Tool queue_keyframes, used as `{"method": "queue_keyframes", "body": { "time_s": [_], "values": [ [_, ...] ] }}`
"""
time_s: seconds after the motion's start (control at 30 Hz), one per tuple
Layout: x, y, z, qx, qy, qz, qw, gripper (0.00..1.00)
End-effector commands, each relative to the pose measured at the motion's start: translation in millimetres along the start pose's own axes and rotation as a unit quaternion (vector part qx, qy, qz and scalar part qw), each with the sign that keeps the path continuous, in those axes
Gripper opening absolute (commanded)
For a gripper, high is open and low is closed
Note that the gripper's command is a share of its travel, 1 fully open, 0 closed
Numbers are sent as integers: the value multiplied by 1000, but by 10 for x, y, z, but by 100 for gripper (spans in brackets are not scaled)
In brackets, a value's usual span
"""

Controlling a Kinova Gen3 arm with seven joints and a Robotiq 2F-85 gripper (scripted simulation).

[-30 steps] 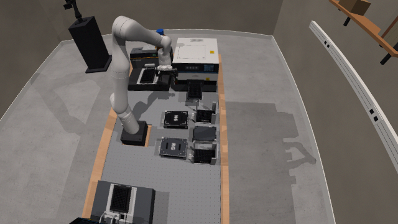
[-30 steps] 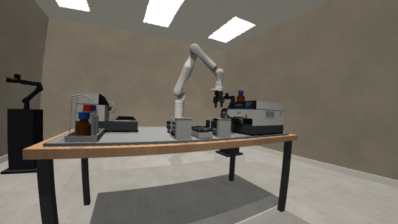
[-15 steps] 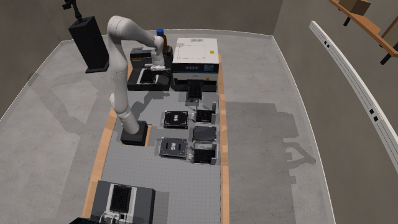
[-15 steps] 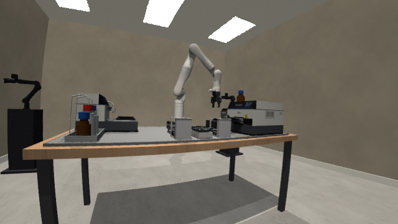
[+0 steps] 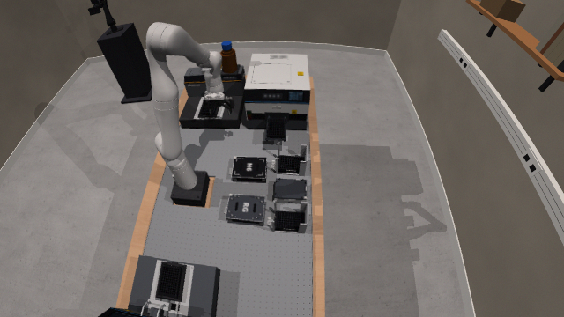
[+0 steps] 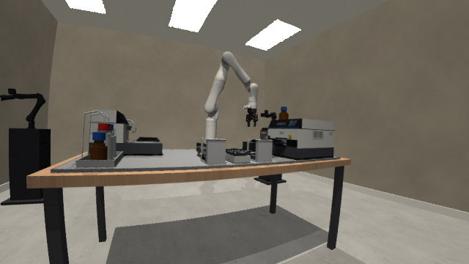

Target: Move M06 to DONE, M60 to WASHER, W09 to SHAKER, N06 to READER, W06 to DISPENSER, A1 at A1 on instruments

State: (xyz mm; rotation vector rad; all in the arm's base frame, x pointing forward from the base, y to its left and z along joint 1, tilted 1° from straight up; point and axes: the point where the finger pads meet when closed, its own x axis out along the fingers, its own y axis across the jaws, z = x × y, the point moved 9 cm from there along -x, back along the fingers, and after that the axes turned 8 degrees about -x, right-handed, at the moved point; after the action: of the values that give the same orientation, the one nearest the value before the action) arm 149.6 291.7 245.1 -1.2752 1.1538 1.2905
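My gripper (image 5: 218,104) (image 6: 251,122) is open and empty. It hangs a little above the black instrument with the brown bottle (image 5: 211,121) at the back left of the deck, over the dark plate (image 5: 204,113) in its white-edged nest. Another plate (image 5: 276,127) lies on the drawer of the white reader (image 5: 273,72) (image 6: 300,137). No plate sits on the station between the two stack racks (image 5: 303,164) (image 5: 303,220). A further plate (image 5: 171,279) sits in the grey instrument (image 5: 204,282) at the front left.
The nests N6 (image 5: 249,168) and RG (image 5: 245,208) lie bare beside my arm's base (image 5: 190,194). A brown bottle (image 5: 228,59) stands just behind my gripper. A black tower (image 5: 125,62) stands off the table at the back left.
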Motion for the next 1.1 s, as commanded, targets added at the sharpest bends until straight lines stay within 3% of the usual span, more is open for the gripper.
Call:
{"method": "queue_keyframes", "body": {
  "time_s": [0.0, 1.07],
  "values": [
    [-4, 103, 19, 0, 0, -1, 1000, 100],
    [-3, 971, 206, 1, 0, -1, 1000, 100]
  ]
}}
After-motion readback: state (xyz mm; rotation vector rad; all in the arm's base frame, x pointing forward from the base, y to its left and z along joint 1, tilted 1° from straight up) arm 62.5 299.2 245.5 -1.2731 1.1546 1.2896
